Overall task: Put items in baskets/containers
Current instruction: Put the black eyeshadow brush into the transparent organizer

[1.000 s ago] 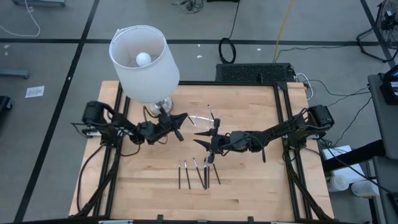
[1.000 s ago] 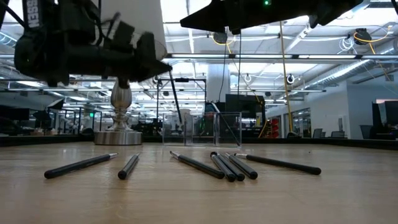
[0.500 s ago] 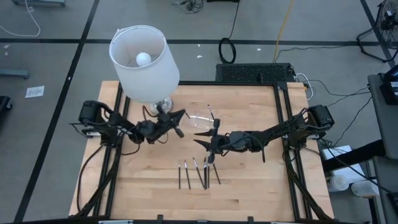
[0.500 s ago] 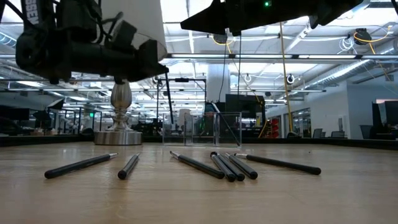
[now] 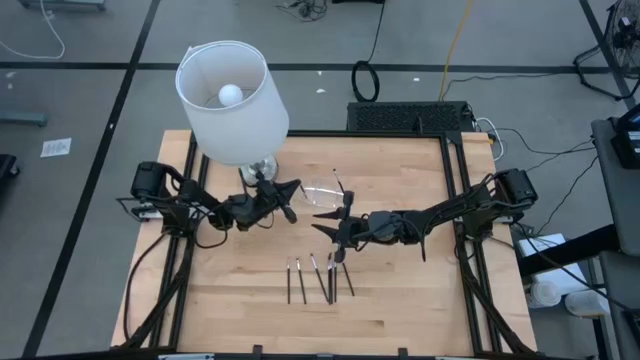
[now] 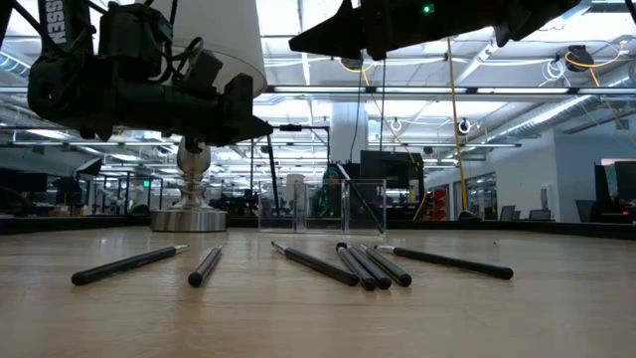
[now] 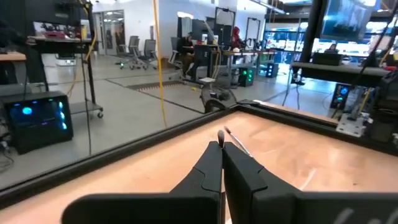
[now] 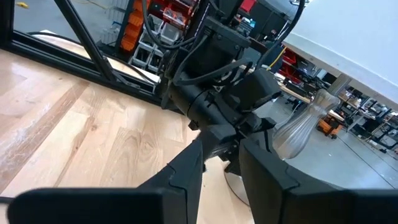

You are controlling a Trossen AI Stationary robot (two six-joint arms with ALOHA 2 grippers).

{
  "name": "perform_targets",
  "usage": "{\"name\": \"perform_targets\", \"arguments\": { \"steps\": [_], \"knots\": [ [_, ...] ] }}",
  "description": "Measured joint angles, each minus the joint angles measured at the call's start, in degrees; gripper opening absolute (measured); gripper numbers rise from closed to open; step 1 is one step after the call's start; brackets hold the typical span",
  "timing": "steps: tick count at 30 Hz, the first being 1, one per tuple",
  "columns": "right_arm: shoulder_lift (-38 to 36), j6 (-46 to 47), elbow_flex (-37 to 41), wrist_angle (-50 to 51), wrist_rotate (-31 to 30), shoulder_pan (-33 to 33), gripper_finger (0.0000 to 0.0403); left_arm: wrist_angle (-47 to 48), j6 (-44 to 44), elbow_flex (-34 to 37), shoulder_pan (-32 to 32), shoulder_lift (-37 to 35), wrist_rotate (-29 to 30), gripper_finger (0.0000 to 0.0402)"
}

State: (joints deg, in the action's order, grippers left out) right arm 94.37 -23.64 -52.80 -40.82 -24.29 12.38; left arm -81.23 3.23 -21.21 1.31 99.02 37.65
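barely begun: one stick (image 5: 340, 185) propped in the clear tray (image 5: 322, 194), six sticks (image 6: 343, 263) left on the table (image 5: 400, 290). left gripper (image 5: 290, 199) clenched on a stick beside tray; right gripper (image 5: 332, 228) spread, empty above sticks.

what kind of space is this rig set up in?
Most likely an open-plan robotics lab or workshop. Beyond the pale wooden table, the left wrist view shows office chairs and workbenches with equipment on a bare concrete floor; the low view shows an industrial ceiling with hanging lights.
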Motion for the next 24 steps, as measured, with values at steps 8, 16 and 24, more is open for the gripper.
{"name": "perform_targets", "arguments": {
  "steps": [8,16,24],
  "knots": [
    [0.0,-0.2,0.0,0.0,-0.1,0.0,0.0095,2.3,2.1,0.0,3.2,0.0,0.9,0.0001],
    [0.0,-0.2,0.0,-0.1,-0.1,0.0,0.0094,3.3,1.9,0.0,3.1,0.0,2.2,0.0001],
    [0.0,-0.2,0.0,0.0,-0.1,0.0,0.0093,4.9,3.5,0.0,1.9,0.0,2.8,0.0021]
  ]
}}
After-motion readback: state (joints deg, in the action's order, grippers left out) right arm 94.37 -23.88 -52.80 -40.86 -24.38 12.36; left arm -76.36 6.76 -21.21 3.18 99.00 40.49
